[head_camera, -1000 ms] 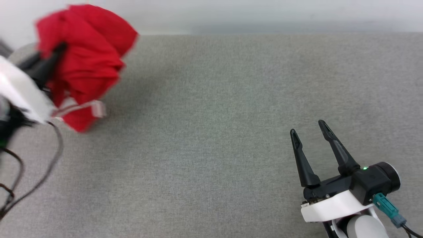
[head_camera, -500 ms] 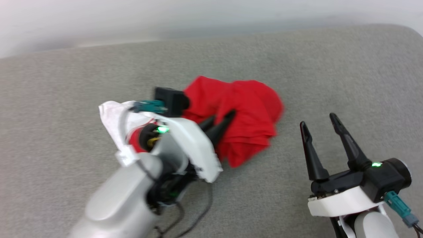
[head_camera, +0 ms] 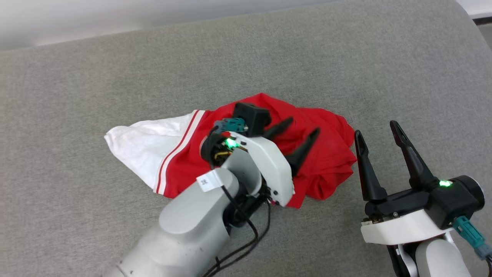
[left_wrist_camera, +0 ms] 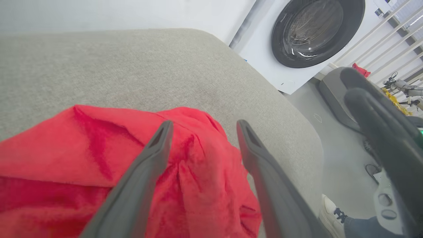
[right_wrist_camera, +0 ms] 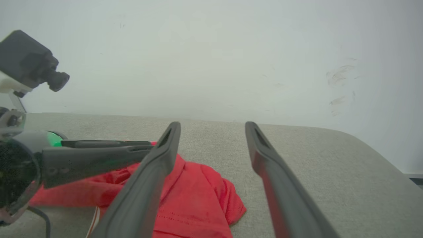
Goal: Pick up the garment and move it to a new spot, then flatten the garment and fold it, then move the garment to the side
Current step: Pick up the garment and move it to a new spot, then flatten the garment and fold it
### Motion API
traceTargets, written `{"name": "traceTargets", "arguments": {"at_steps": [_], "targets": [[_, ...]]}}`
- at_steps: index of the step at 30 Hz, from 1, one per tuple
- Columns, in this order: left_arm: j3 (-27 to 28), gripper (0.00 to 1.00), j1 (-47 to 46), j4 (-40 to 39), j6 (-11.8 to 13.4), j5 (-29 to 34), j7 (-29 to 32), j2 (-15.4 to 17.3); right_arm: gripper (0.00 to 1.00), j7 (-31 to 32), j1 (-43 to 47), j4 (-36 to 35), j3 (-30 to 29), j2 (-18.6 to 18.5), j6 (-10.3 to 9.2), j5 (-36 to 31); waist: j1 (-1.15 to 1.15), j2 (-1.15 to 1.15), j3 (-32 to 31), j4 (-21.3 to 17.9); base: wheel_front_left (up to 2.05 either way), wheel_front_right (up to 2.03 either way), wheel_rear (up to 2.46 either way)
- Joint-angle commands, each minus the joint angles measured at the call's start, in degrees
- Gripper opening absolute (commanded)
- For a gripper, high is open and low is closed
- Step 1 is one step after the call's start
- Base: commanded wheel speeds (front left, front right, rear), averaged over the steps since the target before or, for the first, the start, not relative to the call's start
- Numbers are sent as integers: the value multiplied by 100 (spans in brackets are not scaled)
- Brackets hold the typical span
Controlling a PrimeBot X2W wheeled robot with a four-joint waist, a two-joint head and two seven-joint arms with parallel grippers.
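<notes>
**Head view, left to right.** One garment [head_camera: 330, 154] lies crumpled on the grey padded surface [head_camera: 77, 96], with its long axis running across the view. A single white sleeve [head_camera: 142, 148] with striped trim spreads flat at the left end, and the red body bunches in folds at the right end. The left gripper [head_camera: 304, 127] hangs over the red bulk, fingers spread and pointing right along that axis, with nothing pinched between them. The left wrist view shows cloth beneath both fingers; whether they touch it cannot be told. The right gripper [head_camera: 376, 129] stands just beside the garment's right edge and apart from it, fingers likewise spread and empty, pointing up the view.

**Count:** one garment, one sleeve showing, two grippers.

**Judgement:** flattening appears due. The left gripper is nearer the cloth and the right gripper nearer the bunched edge, so the pull likely runs along the long axis.
</notes>
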Motion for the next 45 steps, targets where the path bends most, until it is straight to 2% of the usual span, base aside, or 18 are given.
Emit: {"name": "traceTargets", "arguments": {"at_steps": [1, 8, 12, 19, 24, 27, 33, 40, 45], "targets": [[20, 100, -73, 30, -40, 44, -108, 39, 100, -11, 5, 9, 12, 3, -4, 11, 0, 0, -43, 42, 0, 0, 0], [288, 100, -241, 362, -193, 495, -1339, 386, 100, -10, 146, 125, 4, 2, -4, -160, 0, 0, -460, 350, 0, 0, 0], [615, 100, -128, 203, -81, 876, -1660, 815, 100, -10, 238, 167, -26, 2, -4, -242, 0, 0, -747, 539, 0, 0, 0], [1898, 100, 882, -1204, 280, 1966, -1687, 1617, 100, -10, 407, 139, -148, 1, -4, -293, 0, 0, -1007, 784, 0, 0, 0], [2711, 100, 2071, -2147, 387, 2542, -1689, 1840, 100, -11, 504, 105, -223, 2, -4, -292, 0, 0, -1093, 890, 0, 0, 0], [3119, 100, 2756, -2536, 372, 2771, -1689, 1747, 100, -11, 586, 91, -266, 2, -4, -277, 0, 0, -1115, 942, 0, 0, 0], [3640, 100, 3753, -3002, 184, 3238, -1690, 1184, 100, -10, 698, 97, -319, 2, -4, -222, 0, 0, -1176, 1021, 0, 0, 0], [4018, 100, 4290, -3049, -86, 3693, -1690, 464, 100, -10, 771, 146, -295, 2, -4, -213, 0, 0, -1216, 998, 0, 0, 0], [4291, 100, 4406, -3094, -336, 3950, -1690, 230, 100, -10, 745, 122, -327, 2, -4, -230, 0, 0, -1177, 966, 0, 0, 0]]}}
